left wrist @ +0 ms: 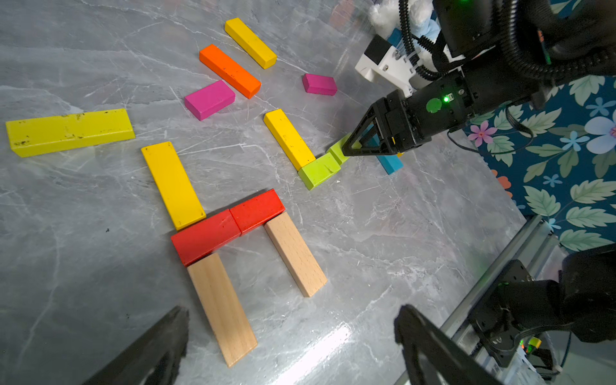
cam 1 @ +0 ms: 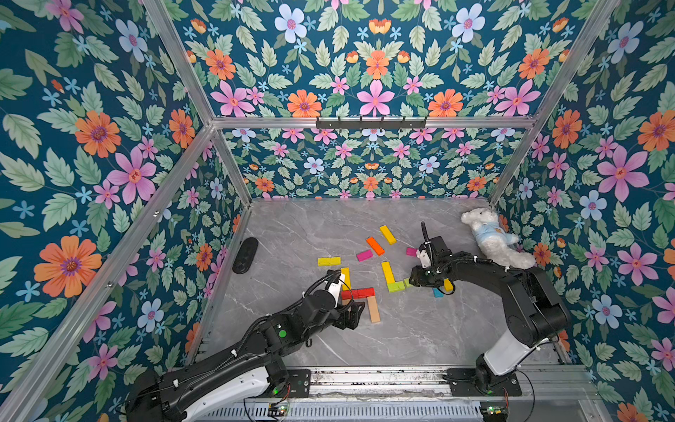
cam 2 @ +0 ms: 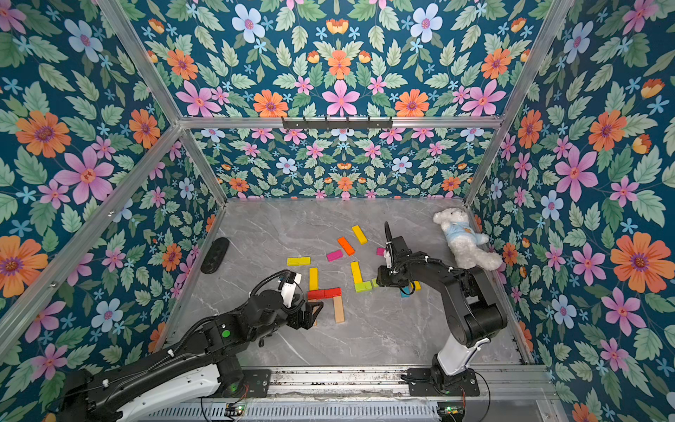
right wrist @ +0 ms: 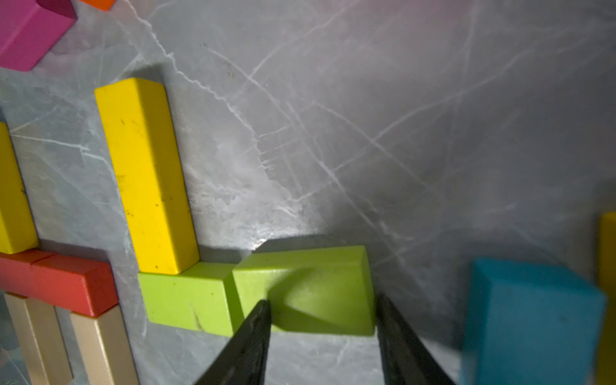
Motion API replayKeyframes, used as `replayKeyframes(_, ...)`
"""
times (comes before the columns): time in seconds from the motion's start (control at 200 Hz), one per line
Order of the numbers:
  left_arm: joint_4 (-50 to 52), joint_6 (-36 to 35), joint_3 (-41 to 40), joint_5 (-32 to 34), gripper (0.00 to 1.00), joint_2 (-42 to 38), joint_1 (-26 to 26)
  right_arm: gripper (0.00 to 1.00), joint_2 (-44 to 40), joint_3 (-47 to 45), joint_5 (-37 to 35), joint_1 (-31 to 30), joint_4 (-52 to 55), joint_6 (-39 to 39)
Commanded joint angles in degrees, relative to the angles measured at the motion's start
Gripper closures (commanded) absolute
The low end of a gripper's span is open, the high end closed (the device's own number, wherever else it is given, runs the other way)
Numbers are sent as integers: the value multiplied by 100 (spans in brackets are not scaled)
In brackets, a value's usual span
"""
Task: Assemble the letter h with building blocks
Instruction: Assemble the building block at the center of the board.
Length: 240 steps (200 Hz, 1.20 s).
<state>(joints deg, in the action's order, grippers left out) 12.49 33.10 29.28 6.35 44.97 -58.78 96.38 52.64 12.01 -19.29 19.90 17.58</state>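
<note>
Over by the yellow bar (right wrist: 146, 173), right gripper (right wrist: 321, 301) straddles the end lime block (right wrist: 300, 266), jaws partway closed, can't tell if it's pinching. Uneven squeeze could twist it and knock the other lime block (right wrist: 186, 300) off the bar. Meanwhile left gripper (cam 1: 356, 314) gapes empty.

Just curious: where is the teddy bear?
In both top views the teddy bear lies in the table's far right corner, behind the right arm.

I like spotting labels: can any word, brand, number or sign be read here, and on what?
No readable text anywhere.
The white plush bear: a small orange mark on its blue shirt, too small to read.
The building blocks: plain paint and bare wood, no lettering.
</note>
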Motion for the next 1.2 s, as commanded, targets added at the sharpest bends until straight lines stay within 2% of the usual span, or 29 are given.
replayKeyframes(0.0,25,-26,25,73,1,2,-1,48,50,-85,-119,-14,304,27)
replayKeyframes(1.195,21,-41,-49,85,1,-76,6,52,-93,-386,-287,-200,400,382)
